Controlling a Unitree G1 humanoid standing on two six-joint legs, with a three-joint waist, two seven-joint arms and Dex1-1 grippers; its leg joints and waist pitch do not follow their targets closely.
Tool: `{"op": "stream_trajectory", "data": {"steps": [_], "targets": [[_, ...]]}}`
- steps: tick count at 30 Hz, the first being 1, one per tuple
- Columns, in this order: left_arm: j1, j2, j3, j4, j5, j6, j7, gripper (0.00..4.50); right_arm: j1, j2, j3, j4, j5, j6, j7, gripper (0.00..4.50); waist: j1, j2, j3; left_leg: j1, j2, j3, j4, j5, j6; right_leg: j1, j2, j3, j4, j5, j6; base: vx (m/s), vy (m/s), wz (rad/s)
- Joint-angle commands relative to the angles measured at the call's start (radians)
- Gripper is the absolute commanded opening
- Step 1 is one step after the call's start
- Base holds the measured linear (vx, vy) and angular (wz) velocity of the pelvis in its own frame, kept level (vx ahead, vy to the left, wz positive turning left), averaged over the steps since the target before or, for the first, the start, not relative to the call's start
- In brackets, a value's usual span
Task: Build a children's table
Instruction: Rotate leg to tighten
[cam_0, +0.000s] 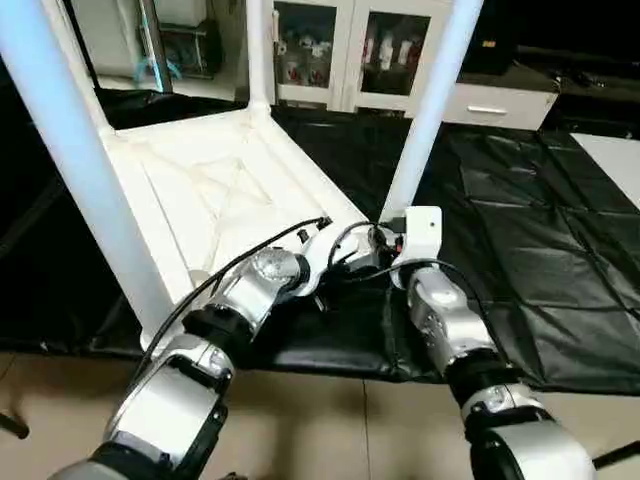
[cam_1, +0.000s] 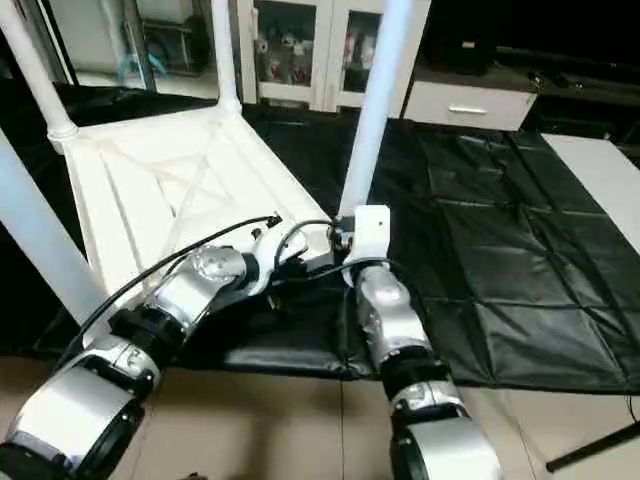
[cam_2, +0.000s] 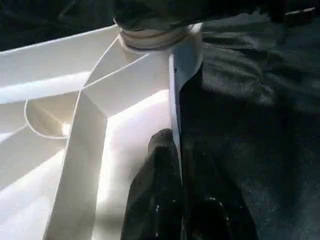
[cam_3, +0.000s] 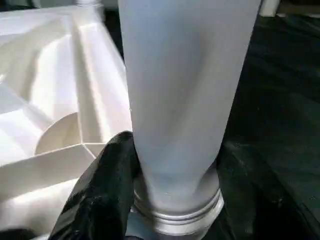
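Four legs (cam_0: 432, 110) stand in the upturned tabletop (cam_0: 215, 190) at 11 o'clock on the surface (cam_0: 540, 230). Right tool (cam_3: 170, 200) grasps the near leg's base; left tool (cam_2: 180, 200) clenched on the tabletop's rim. Probably half-seated: side load could cock it.

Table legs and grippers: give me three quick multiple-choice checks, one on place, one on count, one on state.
1. Where is the right gripper?
A. At the base of the near-right leg
B. At the far-left leg
C. Over the floor

2. How many legs stand upright?
A. Two
B. Three
C. Four

3. The left gripper is:
A. Open in the air
B. Shut on the tabletop rim
C. Holding a loose leg

Answers: 1 A, its fingers flank that leg at the socket; 2 C, the right eye view shows four; 3 B, the rim runs between its fingers.
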Motion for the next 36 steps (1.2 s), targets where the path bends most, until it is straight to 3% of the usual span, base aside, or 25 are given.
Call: {"op": "stream_trajectory", "data": {"steps": [1, 2, 3, 5, 6, 7, 9, 11, 13, 15, 20, 23, 25, 27, 30, 32, 36], "targets": [[0.038, 0.033, -0.025, 0.019, 0.02, -0.067, -0.045, 0.0, 0.013, -0.033, -0.006, -0.046, 0.011, -0.035, 0.047, 2.58, 0.003, 0.003, -0.051, 0.007, 0.038, -0.001, -0.066, -0.103, 0.062, 0.053, -0.068, 0.058, -0.079, 0.072, -0.201, 0.0, 0.0, 0.0], [0.045, 0.04, -0.029, 0.012, 0.016, -0.066, -0.075, 0.0, 0.024, -0.053, 0.001, -0.077, 0.012, -0.037, 0.085, 2.71, 0.004, -0.001, -0.051, 0.005, 0.038, 0.0, -0.065, -0.103, 0.068, 0.057, -0.068, 0.058, -0.077, 0.09, -0.203, 0.0, 0.0, 0.0], [0.05, 0.047, -0.031, 0.006, 0.009, -0.069, -0.112, 0.0, 0.033, -0.072, 0.005, -0.107, 0.016, -0.037, 0.132, 2.75, 0.005, 0.008, -0.052, 0.006, 0.038, 0.0, -0.065, -0.103, 0.07, 0.056, -0.069, 0.058, -0.076, 0.096, -0.205, 0.0, 0.0, 0.0], [0.056, 0.057, -0.043, -0.005, 0.005, -0.073, -0.165, 0.0, 0.044, -0.094, 0.013, -0.142, 0.025, -0.022, 0.187, 2.8, 0.006, 0.003, -0.052, 0.008, 0.04, 0.002, -0.064, -0.105, 0.081, 0.058, -0.07, 0.058, -0.077, 0.104, -0.211, 0.0, 0.0, 0.0], [0.065, 0.081, -0.073, -0.018, 0.009, -0.113, -0.249, 0.0, 0.058, -0.131, 0.03, -0.181, 0.039, 0.009, 0.283, 3.03, 0.006, 0.001, -0.051, 0.008, 0.039, 0.005, -0.063, -0.098, 0.088, 0.055, -0.068, 0.059, -0.076, 0.113, -0.218, 0.0, 0.0, 0.0], [0.085, 0.115, -0.116, -0.045, 0.007, -0.174, -0.379, 0.0, 0.078, -0.185, 0.065, -0.216, 0.036, 0.035, 0.402, 3.12, 0.011, 0.0, -0.051, 0.006, 0.04, 0.003, -0.062, -0.098, 0.1, 0.06, -0.07, 0.058, -0.076, 0.11, -0.216, 0.0, 0.0, 0.0], [0.095, 0.13, -0.133, -0.058, 0.004, -0.2, -0.436, 0.0, 0.086, -0.208, 0.083, -0.225, 0.029, 0.04, 0.451, 3.16, 0.013, 0.003, -0.049, 0.007, 0.04, 0.005, -0.062, -0.098, 0.112, 0.055, -0.069, 0.059, -0.076, 0.115, -0.214, 0.0, 0.0, 0.0], [0.123, 0.17, -0.161, -0.118, -0.013, -0.157, -0.574, 0.0, 0.137, -0.308, 0.161, -0.304, 0.023, 0.072, 0.667, 3.32, 0.018, -0.001, -0.051, 0.013, 0.046, 0.007, -0.061, -0.092, 0.111, 0.054, -0.069, 0.058, -0.072, 0.13, -0.224, 0.0, 0.0, 0.0], [0.137, 0.186, -0.174, -0.142, -0.014, -0.139, -0.619, 0.0, 0.158, -0.35, 0.195, -0.335, 0.029, 0.105, 0.763, 3.58, 0.023, -0.001, -0.048, 0.014, 0.047, 0.008, -0.062, -0.095, 0.119, 0.053, -0.067, 0.058, -0.072, 0.139, -0.237, 0.0, 0.0, 0.0], [0.148, 0.198, -0.187, -0.168, -0.016, -0.124, -0.653, 0.0, 0.169, -0.381, 0.221, -0.352, 0.02, 0.106, 0.819, 3.65, 0.023, -0.002, -0.049, 0.011, 0.048, 0.008, -0.064, -0.107, 0.109, 0.056, -0.069, 0.058, -0.074, 0.113, -0.235, 0.0, 0.0, 0.0], [0.173, 0.231, -0.221, -0.247, -0.033, -0.102, -0.765, 0.0, 0.186, -0.427, 0.262, -0.41, 0.045, 0.143, 0.958, 4.07, 0.028, -0.005, -0.046, 0.017, 0.052, 0.011, -0.07, -0.171, 0.074, 0.052, -0.073, 0.061, -0.082, 0.026, -0.228, 0.0, 0.0, 0.0], [0.174, 0.253, -0.24, -0.269, -0.014, -0.088, -0.794, 0.0, 0.185, -0.433, 0.276, -0.414, 0.035, 0.139, 0.975, 4.13, 0.028, -0.004, -0.043, 0.017, 0.051, 0.013, -0.074, -0.19, 0.059, 0.049, -0.072, 0.062, -0.086, -0.01, -0.219, 0.0, 0.0, 0.0], [0.171, 0.264, -0.242, -0.278, -0.003, -0.069, -0.808, 0.0, 0.19, -0.437, 0.282, -0.43, 0.047, 0.159, 1.011, 4.13, 0.028, 0.002, -0.04, 0.024, 0.052, 0.012, -0.081, -0.243, 0.034, 0.047, -0.075, 0.064, -0.096, -0.091, -0.208, 0.0, 0.0, 0.0], [0.167, 0.265, -0.241, -0.278, 0.0, -0.07, -0.807, 0.0, 0.196, -0.443, 0.284, -0.443, 0.052, 0.16, 1.024, 4.13, 0.029, 0.0, -0.038, 0.027, 0.053, 0.011, -0.084, -0.269, 0.023, 0.046, -0.074, 0.066, -0.101, -0.124, -0.203, 0.0, 0.0, 0.0], [0.154, 0.263, -0.235, -0.275, 0.004, -0.078, -0.798, 0.0, 0.212, -0.46, 0.286, -0.476, 0.066, 0.175, 1.066, 4.13, 0.031, -0.002, -0.041, 0.031, 0.054, 0.012, -0.084, -0.262, 0.021, 0.047, -0.073, 0.067, -0.099, -0.103, -0.202, 0.0, 0.0, 0.0], [0.153, 0.263, -0.232, -0.273, 0.008, -0.082, -0.782, 0.0, 0.216, -0.464, 0.294, -0.474, 0.059, 0.173, 1.078, 3.86, 0.032, 0.001, -0.043, 0.028, 0.052, 0.013, -0.081, -0.232, 0.029, 0.048, -0.071, 0.066, -0.094, -0.055, -0.212, 0.0, 0.0, 0.0], [0.153, 0.259, -0.229, -0.263, 0.012, -0.086, -0.76, 0.0, 0.215, -0.457, 0.296, -0.469, 0.059, 0.176, 1.081, 3.55, 0.034, 0.003, -0.042, 0.026, 0.052, 0.013, -0.081, -0.233, 0.027, 0.049, -0.072, 0.066, -0.095, -0.052, -0.212, 0.0, 0.0, 0.0]]}}
